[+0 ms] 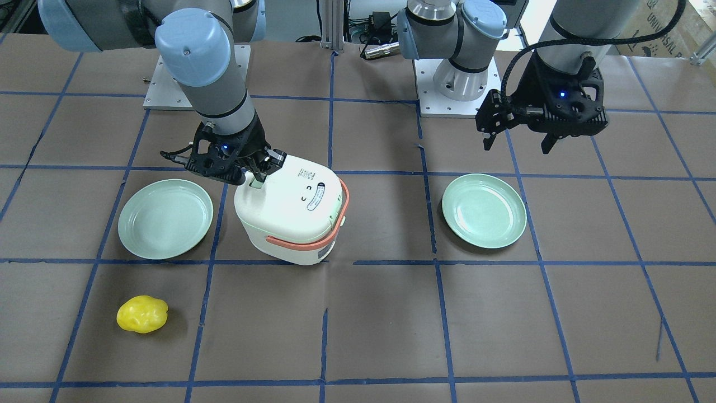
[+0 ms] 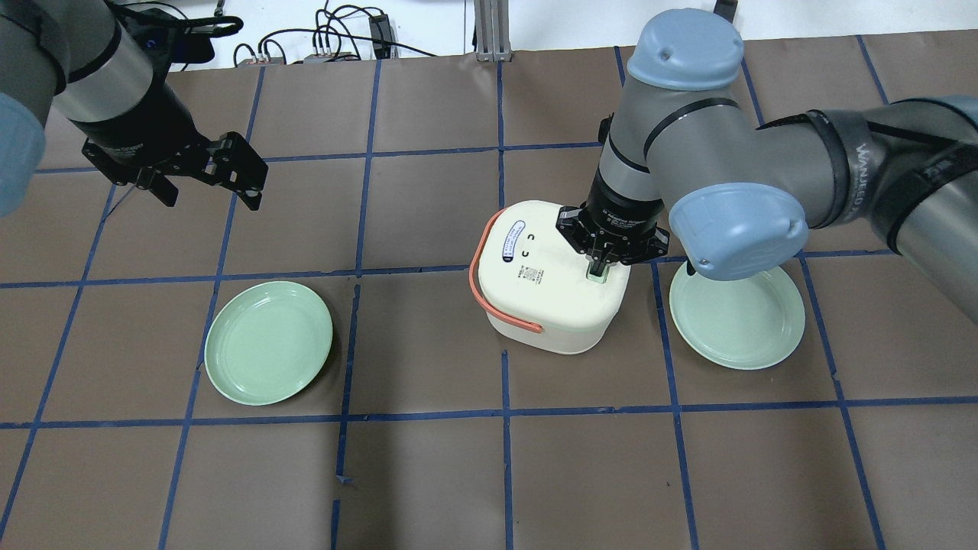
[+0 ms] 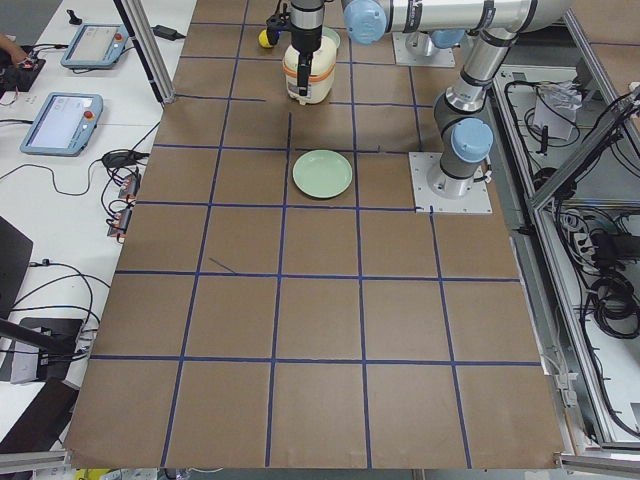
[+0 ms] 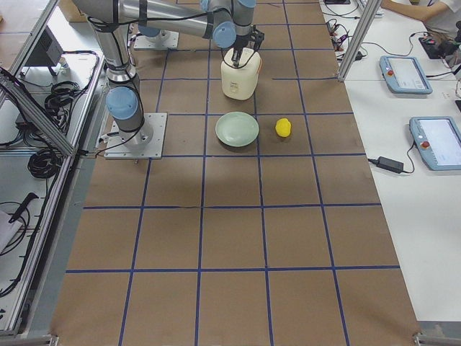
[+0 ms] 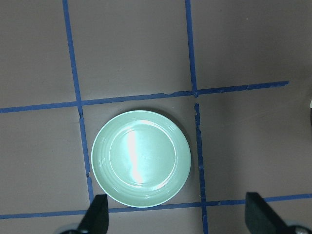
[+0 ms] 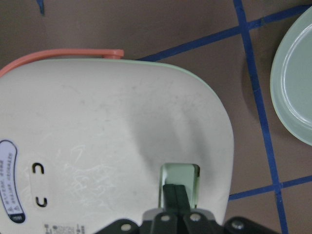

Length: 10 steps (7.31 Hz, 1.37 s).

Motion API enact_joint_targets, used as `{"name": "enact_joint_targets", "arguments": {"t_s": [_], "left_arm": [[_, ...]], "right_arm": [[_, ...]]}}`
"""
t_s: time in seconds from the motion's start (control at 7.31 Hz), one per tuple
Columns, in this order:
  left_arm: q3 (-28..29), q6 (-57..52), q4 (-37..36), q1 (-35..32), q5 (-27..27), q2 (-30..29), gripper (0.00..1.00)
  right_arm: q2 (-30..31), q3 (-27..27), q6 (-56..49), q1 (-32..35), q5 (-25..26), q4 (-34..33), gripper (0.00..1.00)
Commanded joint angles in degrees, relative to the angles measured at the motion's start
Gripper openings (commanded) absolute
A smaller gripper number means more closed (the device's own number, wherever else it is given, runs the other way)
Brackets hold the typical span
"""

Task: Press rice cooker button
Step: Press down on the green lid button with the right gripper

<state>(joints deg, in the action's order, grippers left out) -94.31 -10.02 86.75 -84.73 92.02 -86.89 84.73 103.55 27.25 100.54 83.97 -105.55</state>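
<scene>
One rounded-square mint button [image 6: 181, 175] in the glossy white lid [image 6: 112, 131] touches the right gripper's [image 6: 175, 189] clenched fingers [image 6: 170, 197] (left gripper [image 5: 177, 207]: released).

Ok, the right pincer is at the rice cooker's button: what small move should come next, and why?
Probably a short push straight down. The right pincer, shut, has its tip on the green button, and the cooker's lid looks shut, so the press seems not yet finished.

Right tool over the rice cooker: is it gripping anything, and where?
Nothing held. The right tool, shut, only touches the button on the rice cooker's lid.
</scene>
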Motion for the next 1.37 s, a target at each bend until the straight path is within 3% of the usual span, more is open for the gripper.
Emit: {"name": "enact_joint_targets", "arguments": {"t_s": [0.0,1.23], "left_arm": [[0.0,0.0,0.0,0.0,0.0,0.0,1.00],[0.0,0.0,0.0,0.0,0.0,0.0,1.00]], "right_arm": [[0.0,0.1,0.0,0.0,0.0,-0.1,0.06],[-0.8,0.2,0.3,0.0,0.1,-1.2,0.07]]}}
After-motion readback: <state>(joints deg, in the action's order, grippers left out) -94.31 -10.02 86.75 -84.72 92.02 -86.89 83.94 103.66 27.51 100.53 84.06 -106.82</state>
